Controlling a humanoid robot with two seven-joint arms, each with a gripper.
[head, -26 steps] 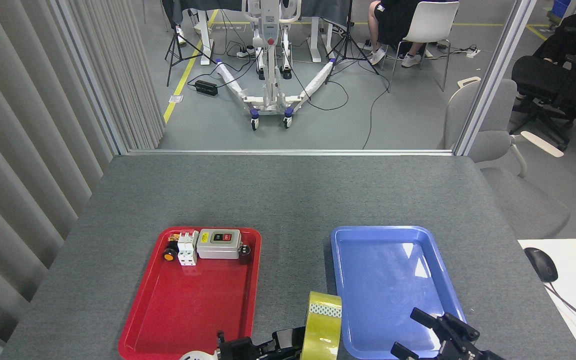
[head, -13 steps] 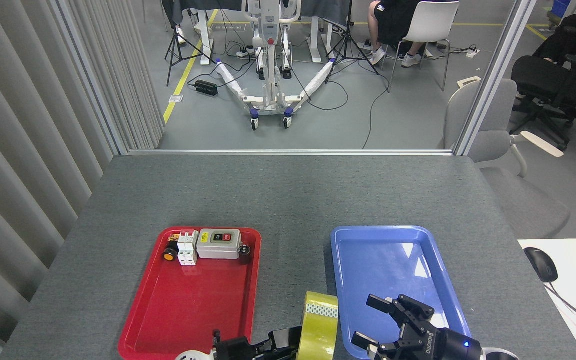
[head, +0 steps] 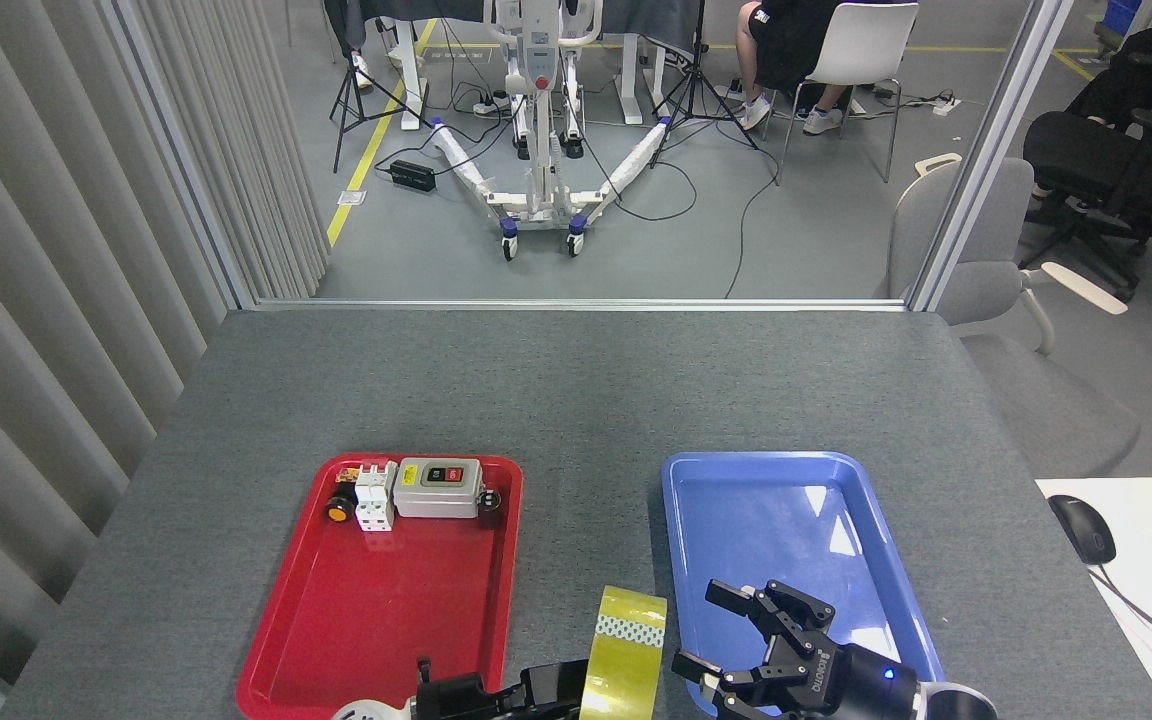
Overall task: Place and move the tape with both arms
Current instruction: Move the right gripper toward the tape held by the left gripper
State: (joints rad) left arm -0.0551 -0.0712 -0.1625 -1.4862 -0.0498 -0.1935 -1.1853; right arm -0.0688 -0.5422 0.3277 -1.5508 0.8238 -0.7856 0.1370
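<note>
- At six o'clock, low in the head view, the left gripper (head: 536,690) holds the tape (head: 622,655) upright on its edge, fingers clamped on the roll's left side. Held this way, the yellow band faces up and its right face stays free for a second grasp.
- The tape hangs over the bare strip of the table (head: 576,400) between the two trays, in neither one.
- At about five o'clock, just beside the roll, the right gripper (head: 736,645) points toward it with fingers spread apart and empty, over the near left corner of the blue tray (head: 786,500). This looks like the set-up for a hand-over.
- Toward seven o'clock lies the red tray (head: 386,610). Its near part is bare; a grey switch box (head: 438,487) and white breakers (head: 374,494) are lined along its far edge.
- At twelve o'clock, beyond the table, stands a white wheeled stand (head: 539,190) on the floor.
</note>
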